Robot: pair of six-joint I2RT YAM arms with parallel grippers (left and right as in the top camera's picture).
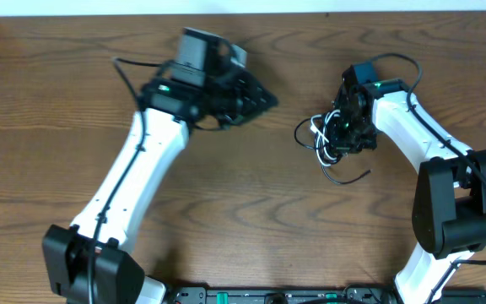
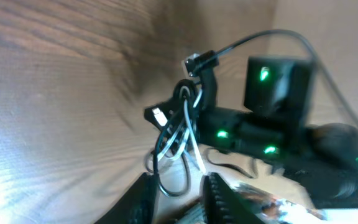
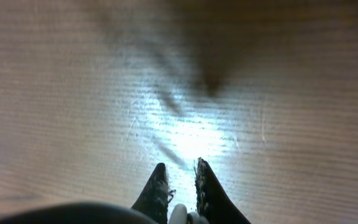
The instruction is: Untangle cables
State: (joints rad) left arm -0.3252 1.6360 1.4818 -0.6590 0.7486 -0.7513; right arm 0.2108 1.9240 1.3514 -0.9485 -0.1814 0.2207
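Your right gripper [image 1: 341, 133] sits at the right of the wooden table [image 1: 243, 228], and the cables [image 1: 321, 142] are bunched against it as a small knot of black and white loops. One black strand trails out of the knot toward the near edge.

In your right wrist view the right gripper's [image 3: 180, 165] two fingers are drawn close together, with only a narrow slit between the tips and a bit of white showing between them lower down. From the left wrist camera the cables [image 2: 178, 138] hang in loops from those fingers, so the right jaws are clamped on the bundle. (The picture is blurred, so you cannot pick out which strand is pinched.)

Your left gripper [image 1: 258, 98] is up at the middle of the table, well apart from the knot and pointing toward it. In its own view the left gripper [image 2: 179, 182] has its fingers spread, with nothing held between them. The tangle shows beyond the gap.
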